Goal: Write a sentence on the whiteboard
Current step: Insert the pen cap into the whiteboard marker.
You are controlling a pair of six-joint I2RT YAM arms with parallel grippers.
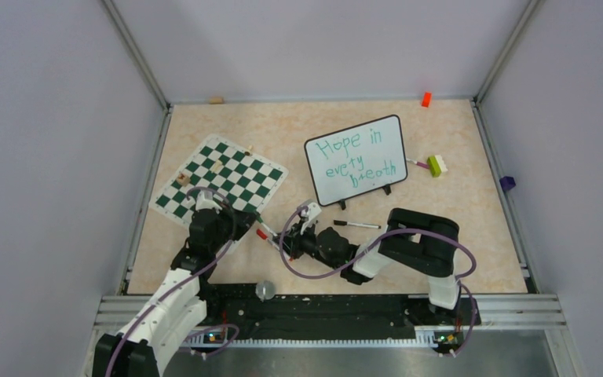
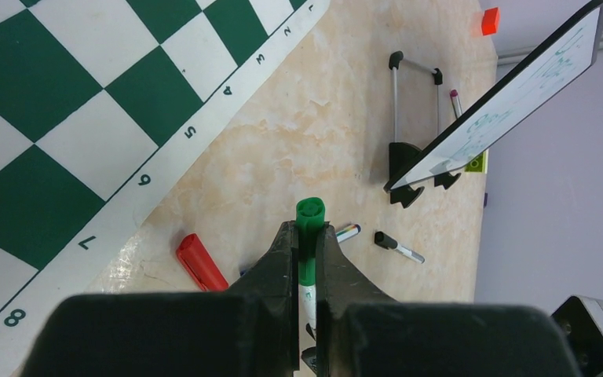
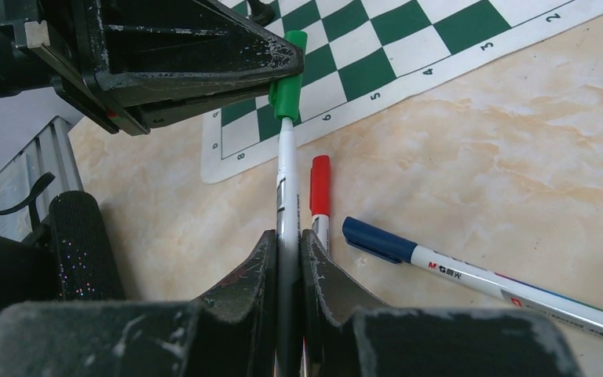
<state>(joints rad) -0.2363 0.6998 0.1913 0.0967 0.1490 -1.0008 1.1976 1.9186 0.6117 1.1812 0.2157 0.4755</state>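
Teal sentence [image 1: 345,170] fills black-framed whiteboard [image 1: 338,191], three lines.

Glossy, smooth plastic is shown by the green marker cap [image 3: 288,96] and white barrel [image 3: 286,188], whereas a matt, scuffed black surface is seen on the fingers [image 3: 204,47] of the left gripper [image 2: 306,228].

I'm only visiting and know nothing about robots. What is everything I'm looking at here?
whiteboard: 1, white with black frame, standing at the table's far centre
sentence: 1, green, written on the whiteboard
chessboard mat: 1, green and white, left of the whiteboard
green marker: 1, white barrel, green cap, held between both arms
red marker: 1, lying near the arms
blue marker: 1, beside the red marker
black marker: 1, before the whiteboard
orange block: 1, far edge
green-and-white block: 1, right of the whiteboard
left end effector: 1, black, gripping the cap
right end effector: 1, black, gripping the barrel
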